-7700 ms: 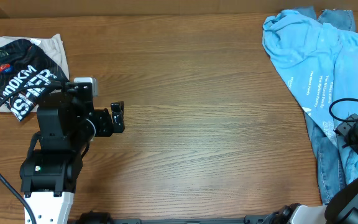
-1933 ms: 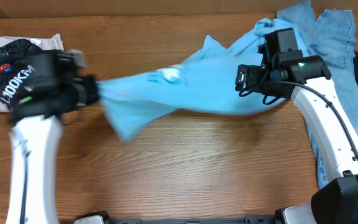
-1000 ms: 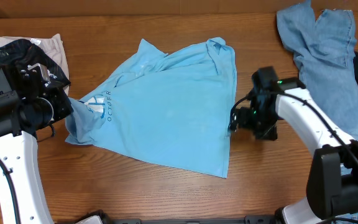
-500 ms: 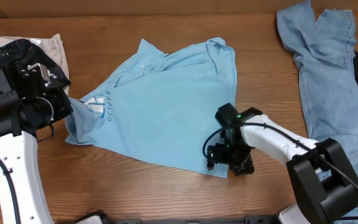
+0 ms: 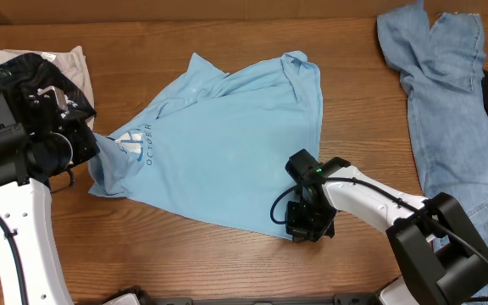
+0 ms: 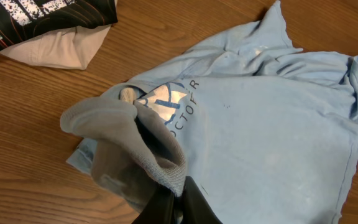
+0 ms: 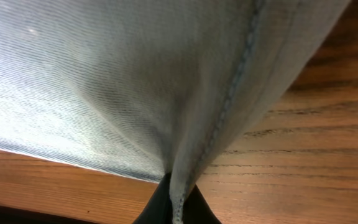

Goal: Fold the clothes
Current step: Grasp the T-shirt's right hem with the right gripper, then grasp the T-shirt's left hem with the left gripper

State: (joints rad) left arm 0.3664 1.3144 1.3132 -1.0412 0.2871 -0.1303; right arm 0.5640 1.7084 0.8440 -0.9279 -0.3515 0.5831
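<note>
The right gripper point(image 5: 306, 227) is pinching the T-shirt's point(image 5: 227, 152) near hem corner, jaws closed tight on cloth; the left gripper point(image 5: 87, 151), likewise closed, is gripping bunched fabric at its left edge. It is lying spread between them, running away from both toward the far side.

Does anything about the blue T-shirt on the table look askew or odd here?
Yes. The T-shirt lies skewed and not flat: its far edge is bunched in wrinkles, and its left corner is curled over, gathered in the left pincer. The right pincer pinches the hem at the near right corner. Nothing looks damaged.
</note>
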